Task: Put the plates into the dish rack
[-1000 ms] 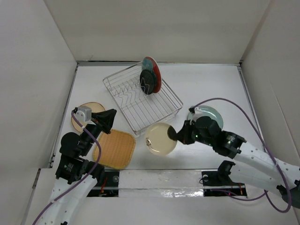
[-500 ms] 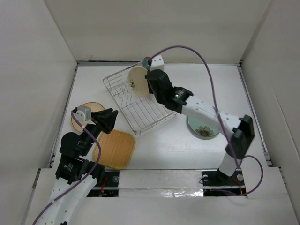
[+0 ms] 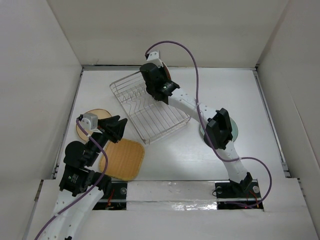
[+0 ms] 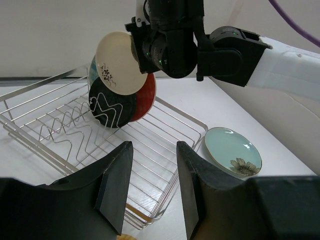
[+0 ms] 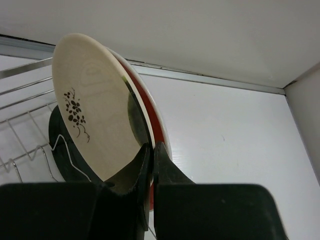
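Right now my right tool (image 5: 151, 147) is pressed together on the rim of the cream plate (image 5: 95, 115). It pinches the plate edge-on, so that the plate can go in upright rather than flat. The plate hangs over the far corner of the dish rack (image 3: 150, 117), in the upper middle of the top view. It sits close against the teal-and-red plate (image 4: 145, 97), with the black plate (image 4: 112, 110) standing on edge behind the cream one.

My left tool (image 4: 152, 185) is spread with nothing between its fingers. It waits high over the bench at the left of the top view, over the near edge of the wooden plate (image 3: 100, 114) and above the orange woven plate (image 3: 122, 159). I judge it is parked there for the next pick. The pale green plate (image 4: 232, 157) lies flat on the bench (image 3: 225, 90), to the right of the rack.

The cream plate's lower edge is not yet seated between the prongs (image 4: 55, 132). The right wrist view cuts it off behind the tool's own fingers, but it shows in front of the black plate in the left wrist view, and from above the wrist covers all three plates (annoyingly, the one spot I need). In the top view the right arm (image 3: 225, 135) also hides most of the pale green plate, and my left tool overlaps part of the wooden one.
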### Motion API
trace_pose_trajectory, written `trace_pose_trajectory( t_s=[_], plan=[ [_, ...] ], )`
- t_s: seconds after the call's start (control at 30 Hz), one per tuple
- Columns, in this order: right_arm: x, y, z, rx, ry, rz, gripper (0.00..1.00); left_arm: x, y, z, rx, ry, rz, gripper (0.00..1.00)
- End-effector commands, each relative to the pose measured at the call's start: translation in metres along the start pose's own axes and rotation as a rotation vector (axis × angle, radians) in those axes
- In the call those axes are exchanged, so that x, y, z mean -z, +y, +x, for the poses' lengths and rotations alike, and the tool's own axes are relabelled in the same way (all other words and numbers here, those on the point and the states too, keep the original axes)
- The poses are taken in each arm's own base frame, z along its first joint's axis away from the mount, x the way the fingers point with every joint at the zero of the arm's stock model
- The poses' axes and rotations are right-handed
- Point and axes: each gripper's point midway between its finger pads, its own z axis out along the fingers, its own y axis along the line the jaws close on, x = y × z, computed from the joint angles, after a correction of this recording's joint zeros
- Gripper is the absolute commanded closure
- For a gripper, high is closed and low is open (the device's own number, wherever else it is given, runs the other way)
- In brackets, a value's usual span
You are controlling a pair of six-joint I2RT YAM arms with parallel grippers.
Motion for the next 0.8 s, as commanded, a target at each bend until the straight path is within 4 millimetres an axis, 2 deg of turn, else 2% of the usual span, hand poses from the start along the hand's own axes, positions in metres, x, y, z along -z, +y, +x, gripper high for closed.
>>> trace_pose_trajectory(
  t_s=[0.0, 0.17, 0.4, 0.77],
  plan=[
    [0.005, -0.015, -0.026, -0.084, -0.057, 0.055, 1.0, -0.001, -0.009, -0.015, -0.011, -0.044, 0.038, 0.62],
    [0.001, -0.001, -0.002, -0.064, -0.021, 0.032, 1.0, -0.002, -0.009, -0.014, -0.01, -0.036, 0.037, 0.62],
    [0.008, 0.014, 0.005, -0.06, -0.015, -0.009, 1.0, -0.003, -0.008, -0.013, -0.01, -0.033, 0.032, 0.62],
    [0.02, 0.064, 0.046, -0.027, 0.035, -0.089, 1.0, -0.003, -0.007, -0.013, -0.009, -0.035, 0.03, 0.62]
  ],
)
